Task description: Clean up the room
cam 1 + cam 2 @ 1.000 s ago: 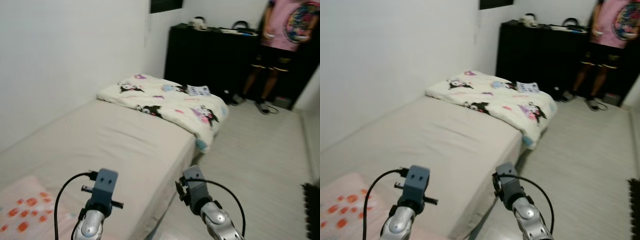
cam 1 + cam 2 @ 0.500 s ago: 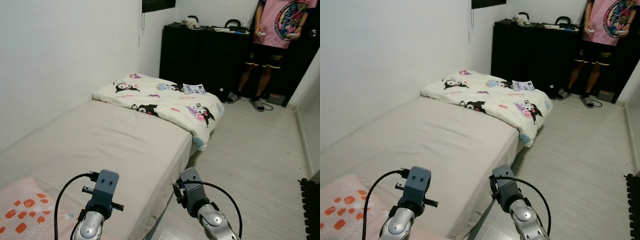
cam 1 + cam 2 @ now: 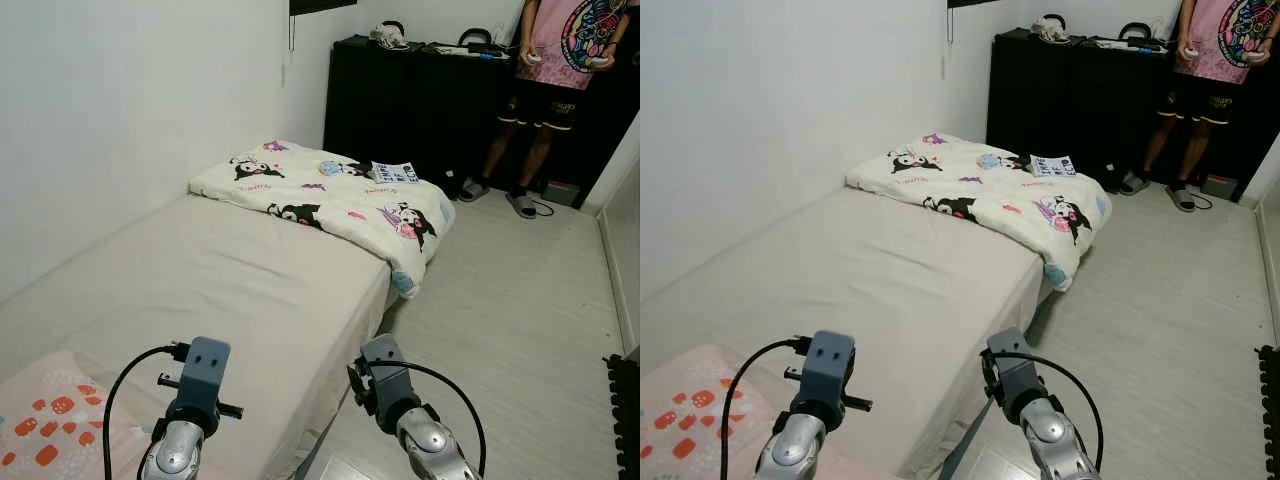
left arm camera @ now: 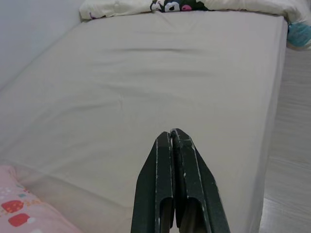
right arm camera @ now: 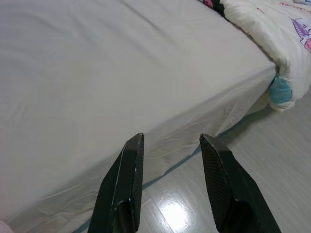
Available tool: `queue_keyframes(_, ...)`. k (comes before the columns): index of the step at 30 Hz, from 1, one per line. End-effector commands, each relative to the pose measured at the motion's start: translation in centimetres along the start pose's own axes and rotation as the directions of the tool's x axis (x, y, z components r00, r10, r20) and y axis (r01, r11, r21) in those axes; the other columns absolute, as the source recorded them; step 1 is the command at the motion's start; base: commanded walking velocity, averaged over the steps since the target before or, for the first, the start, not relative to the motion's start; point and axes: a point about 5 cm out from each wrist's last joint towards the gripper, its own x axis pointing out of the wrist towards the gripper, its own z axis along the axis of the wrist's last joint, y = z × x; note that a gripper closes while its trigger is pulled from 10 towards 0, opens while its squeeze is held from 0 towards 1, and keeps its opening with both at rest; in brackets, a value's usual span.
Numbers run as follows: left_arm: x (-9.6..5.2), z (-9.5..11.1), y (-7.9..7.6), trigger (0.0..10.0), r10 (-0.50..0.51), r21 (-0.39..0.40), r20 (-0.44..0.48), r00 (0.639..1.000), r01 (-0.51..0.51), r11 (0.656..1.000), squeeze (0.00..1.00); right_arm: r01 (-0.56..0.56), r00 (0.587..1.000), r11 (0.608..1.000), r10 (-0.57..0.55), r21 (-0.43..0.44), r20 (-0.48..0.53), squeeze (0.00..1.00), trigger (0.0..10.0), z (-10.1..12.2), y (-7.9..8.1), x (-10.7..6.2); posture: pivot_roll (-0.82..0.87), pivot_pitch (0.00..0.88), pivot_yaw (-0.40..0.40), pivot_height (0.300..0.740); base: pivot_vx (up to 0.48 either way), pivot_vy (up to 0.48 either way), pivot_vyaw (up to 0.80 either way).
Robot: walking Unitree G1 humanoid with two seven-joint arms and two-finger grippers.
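The robot stands at the near end of a bed with both arms raised in front of it, neither touching anything, which reads as a travelling pose while it works out what to tidy. The left gripper has its 2 black fingers clenched together on nothing, aimed out over the bare sheet; the right gripper is released, its 2 fingers spread with the mattress edge and the pale floor beyond them. The likeliest thing to tidy is the cartoon-print quilt, bunched at the far end of the bed toward 12 o'clock, well apart from both grippers, with 1 corner drooping over the mattress side at about 1 o'clock. A small printed booklet or card lies on the quilt's far edge; its print is too small to read. A pink pillow with red spots sits at 8 o'clock, cut off by the frame. A person stands by the black cabinet at 1 o'clock, cropped at the shoulders, holding something small in each hand. The items on the cabinet top are too small to name, and a dark mat at 4 o'clock is mostly cropped.
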Motion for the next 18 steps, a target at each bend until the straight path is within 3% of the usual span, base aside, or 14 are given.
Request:
queue_keyframes(1, 0.17, 0.04, -0.03, 10.0, 0.013, -0.016, -0.012, 1.000, -0.013, 1.000, 0.00, 0.011, 1.000, 1.000, -0.011, 0.019, -0.006, 0.00, 10.0, -0.35, 0.04, -0.20, -0.02, 0.000, -0.035, 0.740, 0.000, 0.000, 0.00)
queue_keyframes(11, 0.09, 0.14, -0.14, 10.0, 0.003, -0.004, -0.008, 1.000, -0.003, 1.000, 0.00, 0.016, 1.000, 1.000, -0.016, 0.023, -0.009, 0.00, 10.0, -0.40, -0.05, -0.26, -0.02, 0.000, -0.037, 0.740, 0.000, 0.000, 0.00)
queue_keyframes(18, 0.05, 0.16, -0.12, 10.0, 0.000, -0.002, -0.007, 1.000, 0.000, 1.000, 0.00, 0.016, 1.000, 1.000, -0.015, 0.024, -0.011, 0.00, 10.0, -0.44, 0.04, -0.25, -0.02, 0.000, -0.037, 0.740, 0.000, -0.480, 0.00)
